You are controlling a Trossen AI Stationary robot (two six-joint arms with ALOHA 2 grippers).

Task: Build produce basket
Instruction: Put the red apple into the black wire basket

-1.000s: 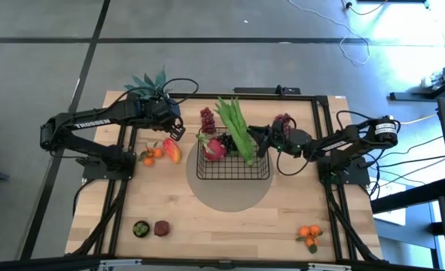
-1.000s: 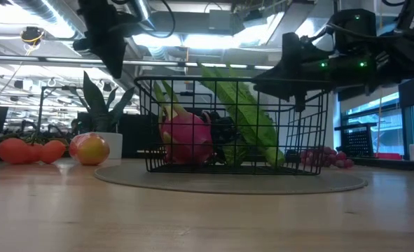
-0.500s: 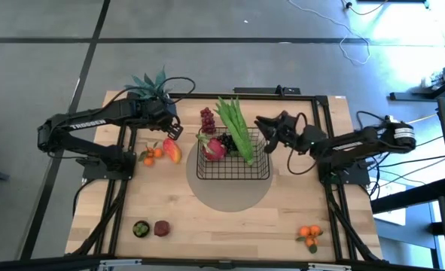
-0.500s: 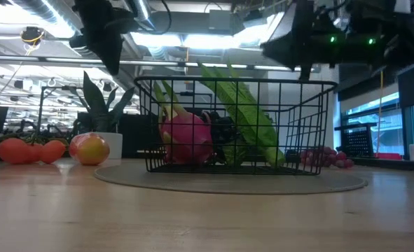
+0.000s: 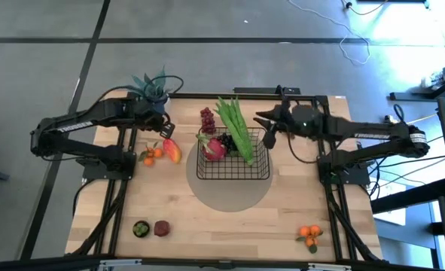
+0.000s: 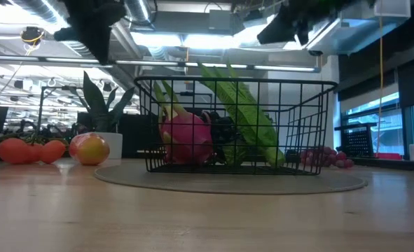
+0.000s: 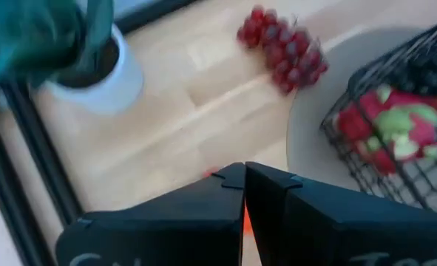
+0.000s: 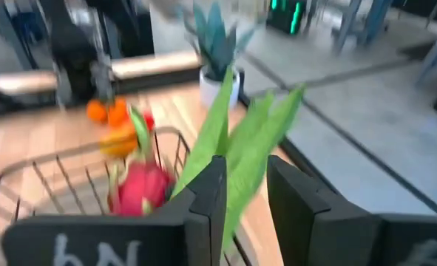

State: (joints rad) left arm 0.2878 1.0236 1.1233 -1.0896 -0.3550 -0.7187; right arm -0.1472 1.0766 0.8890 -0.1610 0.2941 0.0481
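The basket [image 5: 233,156] (dragon fruit [image 5: 214,147] and green pods [image 5: 236,129] inside) sits mid-bench; the right tool [image 5: 261,120], slightly parted and empty, has risen above its far right corner, while the left tool [image 5: 164,132], clenched, has edged away leftward.

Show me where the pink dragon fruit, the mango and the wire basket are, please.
dragon fruit [image 6: 186,139]: low view, middle of its pink body.
mango [image 5: 172,150]: high view, its red-yellow skin.
basket [image 5: 233,178]: high view, its near rim.
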